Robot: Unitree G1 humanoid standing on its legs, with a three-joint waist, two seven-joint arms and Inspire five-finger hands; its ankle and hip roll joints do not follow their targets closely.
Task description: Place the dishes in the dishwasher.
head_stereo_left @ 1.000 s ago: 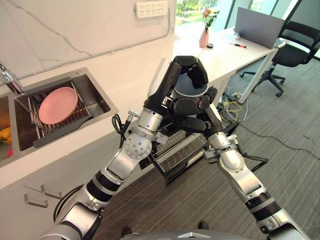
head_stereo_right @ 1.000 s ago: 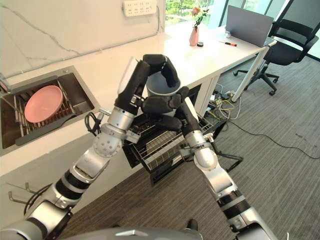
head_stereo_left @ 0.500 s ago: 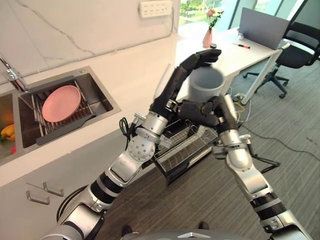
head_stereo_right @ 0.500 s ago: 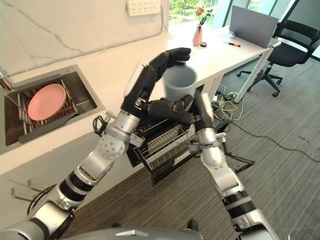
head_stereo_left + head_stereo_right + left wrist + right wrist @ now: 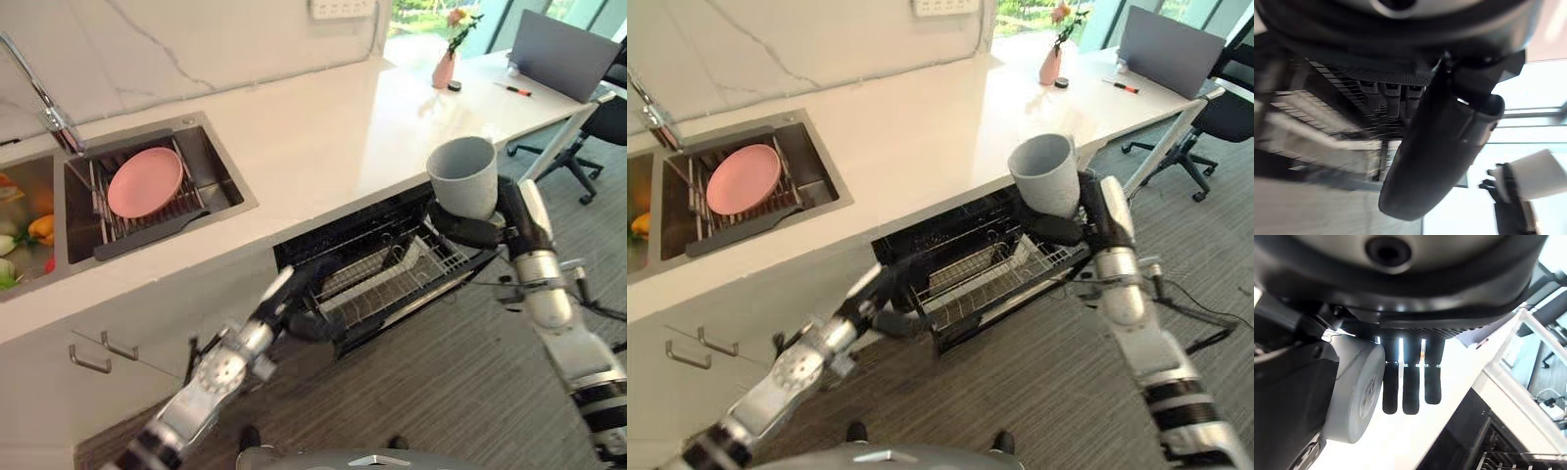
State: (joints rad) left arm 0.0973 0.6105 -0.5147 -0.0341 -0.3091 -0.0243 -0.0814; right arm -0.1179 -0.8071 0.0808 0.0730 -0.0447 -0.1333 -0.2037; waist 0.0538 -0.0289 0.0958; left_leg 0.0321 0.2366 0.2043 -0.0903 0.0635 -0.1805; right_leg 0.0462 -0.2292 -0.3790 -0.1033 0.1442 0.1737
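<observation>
I have one grey cup grasped in my right hand, fingers and thumb wrapped around its lower body, mouth up, held above the right end of the pulled-out dishwasher rack. My right wrist view confirms the cup's base sitting against the thumb with the fingers curled past it. My left hand is low, near the front left corner of the rack, and it carries nothing; the fingers look relaxed and fairly straight in its own wrist view, so I read it as released. As for progress, I judge the task barely begun: the rack appears to hold no dishes that I can make out, the cup is not yet set down, and one pink plate is waiting on the drying grid in the sink far to the left. So I count two dishes in play, one cup and one plate, and neither is loaded. Some fruit or vegetables lie in the sink's left basin, not part of the job. What's left for me is lowering the cup into the rack, then fetching the plate.
</observation>
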